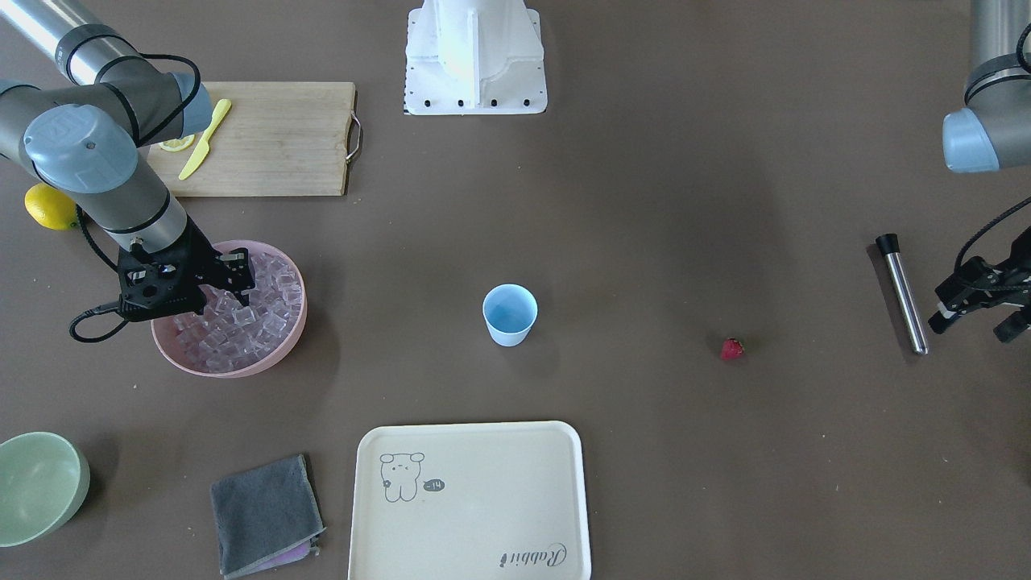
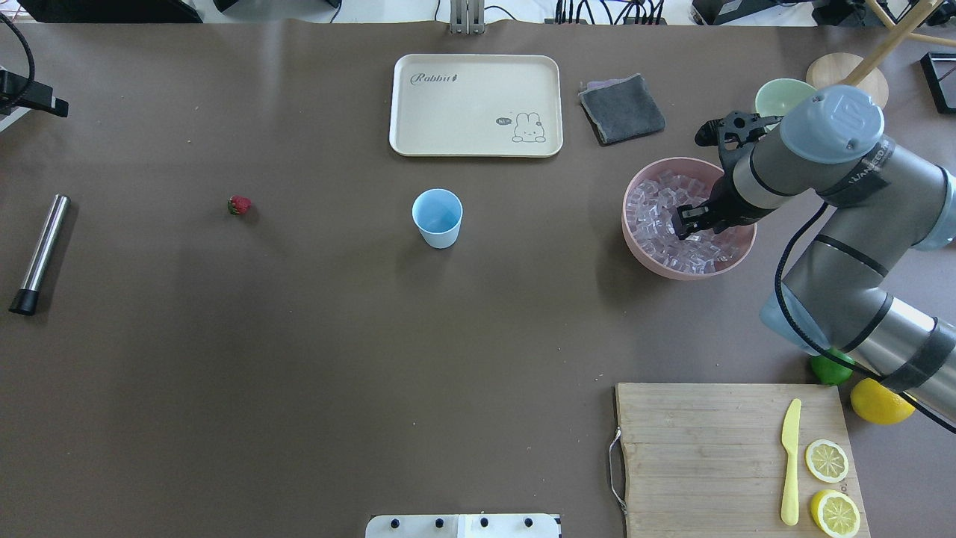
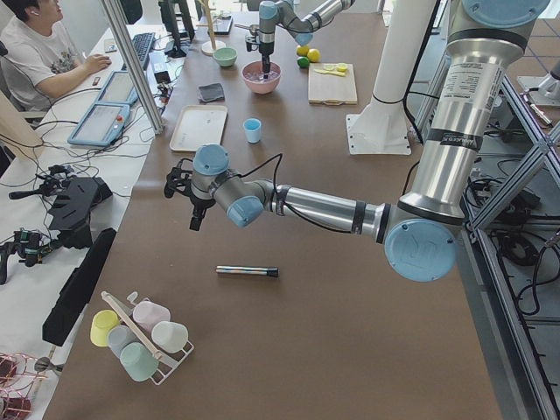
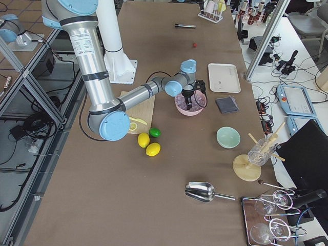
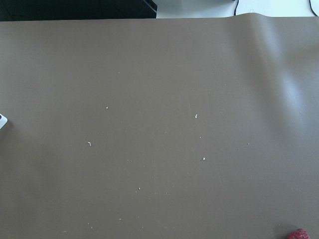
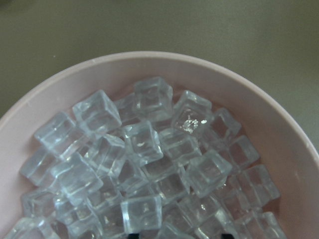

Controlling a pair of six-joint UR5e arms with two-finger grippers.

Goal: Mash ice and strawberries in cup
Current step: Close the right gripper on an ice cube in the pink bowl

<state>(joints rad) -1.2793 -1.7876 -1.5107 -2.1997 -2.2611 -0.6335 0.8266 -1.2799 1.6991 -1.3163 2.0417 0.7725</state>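
The light-blue cup stands upright at the table's middle and looks empty; it also shows in the overhead view. The ice fills a pink bowl, seen close in the right wrist view. My right gripper is lowered into the ice, jaws apart, with nothing visibly held. The strawberry lies alone on the table, between the cup and my left gripper. That gripper is open and empty, above the table beside a metal muddler.
A cream tray, a grey cloth and a pale-green bowl lie along the far edge. A cutting board holds a yellow knife and lemon halves. A lemon and a lime lie beside it.
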